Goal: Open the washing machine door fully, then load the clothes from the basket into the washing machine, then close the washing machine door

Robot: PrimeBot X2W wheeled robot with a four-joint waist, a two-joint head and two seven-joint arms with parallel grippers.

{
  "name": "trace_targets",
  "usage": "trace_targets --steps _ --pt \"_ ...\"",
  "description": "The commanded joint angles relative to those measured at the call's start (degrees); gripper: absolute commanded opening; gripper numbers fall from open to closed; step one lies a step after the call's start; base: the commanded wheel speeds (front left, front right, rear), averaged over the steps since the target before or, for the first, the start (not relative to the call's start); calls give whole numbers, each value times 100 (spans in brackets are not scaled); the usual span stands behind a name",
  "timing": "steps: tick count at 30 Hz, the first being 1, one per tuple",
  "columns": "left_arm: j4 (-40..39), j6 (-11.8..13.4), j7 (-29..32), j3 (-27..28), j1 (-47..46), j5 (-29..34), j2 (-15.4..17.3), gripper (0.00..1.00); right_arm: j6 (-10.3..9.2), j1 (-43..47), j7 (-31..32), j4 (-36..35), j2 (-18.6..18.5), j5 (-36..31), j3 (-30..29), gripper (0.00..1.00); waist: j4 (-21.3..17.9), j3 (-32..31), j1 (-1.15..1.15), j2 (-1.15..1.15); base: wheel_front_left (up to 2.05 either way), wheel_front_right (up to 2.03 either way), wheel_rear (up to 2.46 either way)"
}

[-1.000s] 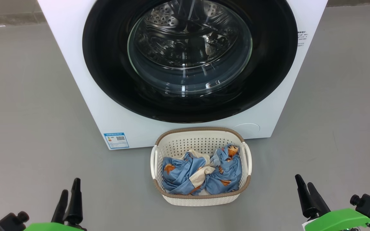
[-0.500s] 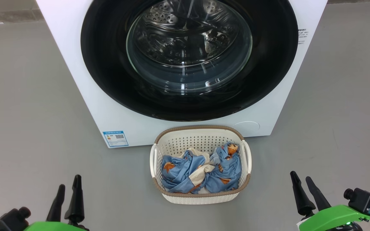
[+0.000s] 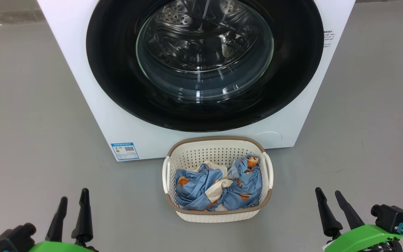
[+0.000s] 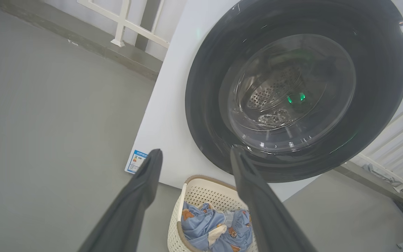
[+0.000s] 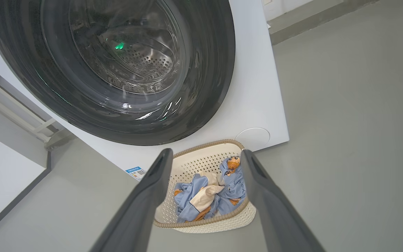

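Note:
The white washing machine [image 3: 79, 80] stands ahead on the floor. Its door [image 3: 114, 87], a glossy black rim around a bulging glass window [image 3: 205, 59], lies flush against the front, with the steel drum visible through the glass. The cream basket [image 3: 217, 141] sits on the floor just before the machine, holding blue clothes [image 3: 201, 185] with orange figures and cream parts. My left gripper [image 3: 73, 195] is open at the lower left, well short of the basket. My right gripper [image 3: 327, 191] is open at the lower right. Both are empty, fingers apart in the wrist views [image 4: 195, 151] [image 5: 207, 152].
A blue label sticker [image 3: 124, 151] sits on the machine's lower left front and a round cover [image 3: 267, 137] on its lower right. Grey floor spreads on both sides. A white railing [image 4: 124, 21] stands behind the machine's left and a white panel [image 5: 2, 168] beside it.
Both grippers have turned a little. The head camera has shifted slightly, so the machine and basket sit a touch higher in view.

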Motion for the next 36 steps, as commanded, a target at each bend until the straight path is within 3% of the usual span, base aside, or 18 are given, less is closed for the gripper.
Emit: trace_targets --steps 1,26,36 --pt "-197 -13 -78 131 -113 200 149 100 7 -218 -95 -117 -73 -200 135 100 -6 -4 0 0 0 0 0" --pt "-178 -17 -483 142 -63 1498 222 100 9 -166 -497 -140 -71 -1653 21 100 -64 36 0 0 0 0 0" --pt "12 -17 -485 164 -38 1394 232 100 9 -106 -500 -177 -34 -1642 -145 100 -114 -9 0 0 0 0 0"
